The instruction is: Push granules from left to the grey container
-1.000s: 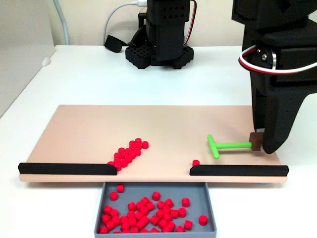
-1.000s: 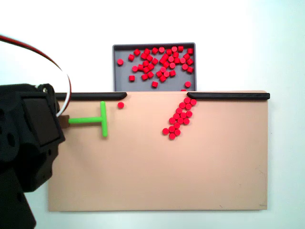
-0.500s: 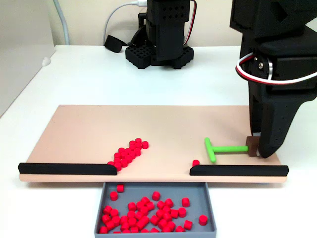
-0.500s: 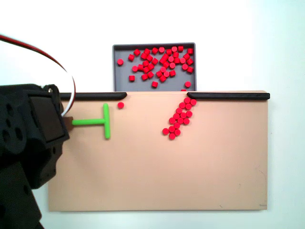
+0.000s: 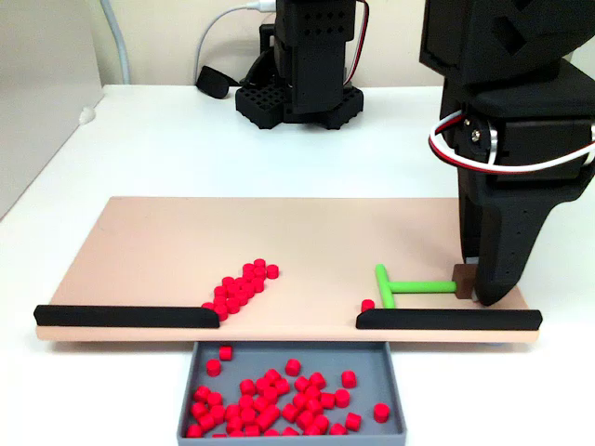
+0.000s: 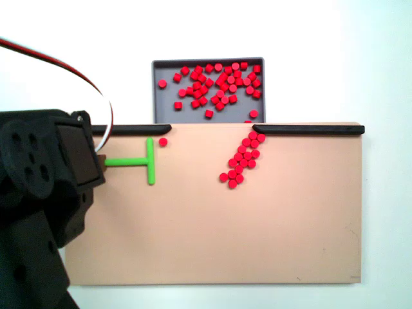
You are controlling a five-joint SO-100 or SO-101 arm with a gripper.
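Fixed view: the gripper (image 5: 469,290) pinches the pusher (image 5: 409,287) by its stem, crossbar beside 1 stray granule (image 5: 368,305); more granules (image 5: 240,287) queue at the gap above the container (image 5: 395,381).

A flat beige rectangular board (image 5: 279,242) spans mid-frame on a white table (image 5: 167,139), two black strips (image 5: 125,317) along its lower edge; a green T-shaped plastic pusher (image 5: 400,287) lies lower right
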